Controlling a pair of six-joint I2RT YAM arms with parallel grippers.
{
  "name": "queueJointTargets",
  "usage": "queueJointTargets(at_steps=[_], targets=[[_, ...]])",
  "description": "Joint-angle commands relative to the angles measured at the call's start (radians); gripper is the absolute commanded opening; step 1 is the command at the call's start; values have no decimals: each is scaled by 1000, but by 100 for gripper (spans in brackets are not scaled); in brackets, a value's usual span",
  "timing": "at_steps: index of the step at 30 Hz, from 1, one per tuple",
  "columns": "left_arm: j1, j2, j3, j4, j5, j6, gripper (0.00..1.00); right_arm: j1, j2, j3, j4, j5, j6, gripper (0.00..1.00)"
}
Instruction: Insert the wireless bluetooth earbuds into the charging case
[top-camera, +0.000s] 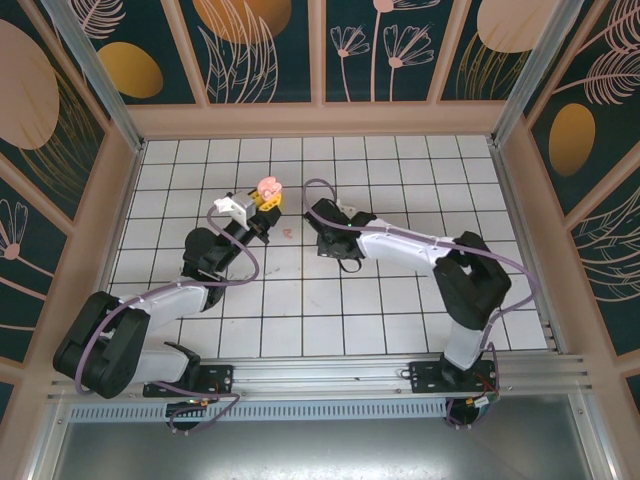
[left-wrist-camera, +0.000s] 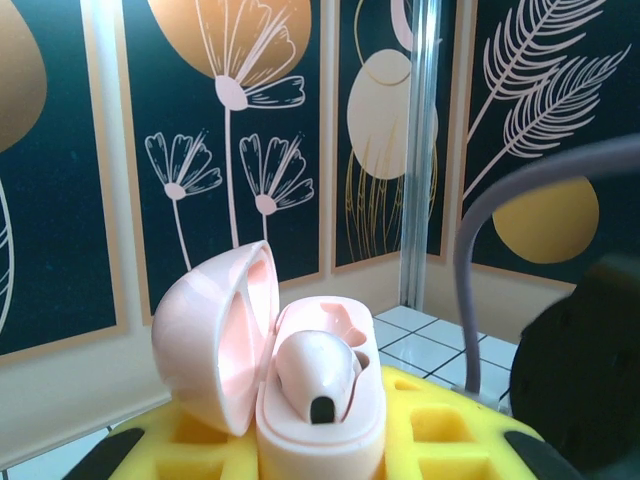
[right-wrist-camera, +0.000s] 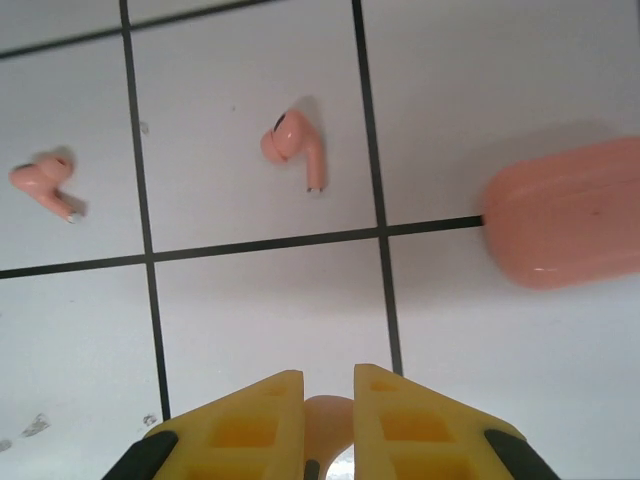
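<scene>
I find the left gripper (top-camera: 262, 205) clamped on the open case (left-wrist-camera: 320, 415), held upright, one earbud (left-wrist-camera: 312, 372) seated. The right gripper (right-wrist-camera: 328, 380) pinches a pink piece (right-wrist-camera: 328, 420), likely its mate. Two coral earbuds (right-wrist-camera: 295, 145) lie loose on the tabletop (right-wrist-camera: 500, 380); most remains.

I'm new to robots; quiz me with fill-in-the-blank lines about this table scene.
The left tool grips a pale pink charging case whose lid stands ____.
Inside it sits ____ earbud.
On the white tiles lie ____ coral earbuds beside a coral case.
The small pink item is pinched by the ____ tool.
Missing: open; one; two; right.
</scene>
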Motion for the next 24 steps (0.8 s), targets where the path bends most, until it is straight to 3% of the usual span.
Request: queueJointTargets(at_steps=[1,10,24], targets=[[8,-25,34,-20,40,-2,0,-15,-95,-11,-32,65,-41,15],[7,-20,80,-173,162,43,0,-31,-224,175,-83,111,-208,15],[-3,73,136,-232,285,26,0,34,-288,328,41,48,-414,17]])
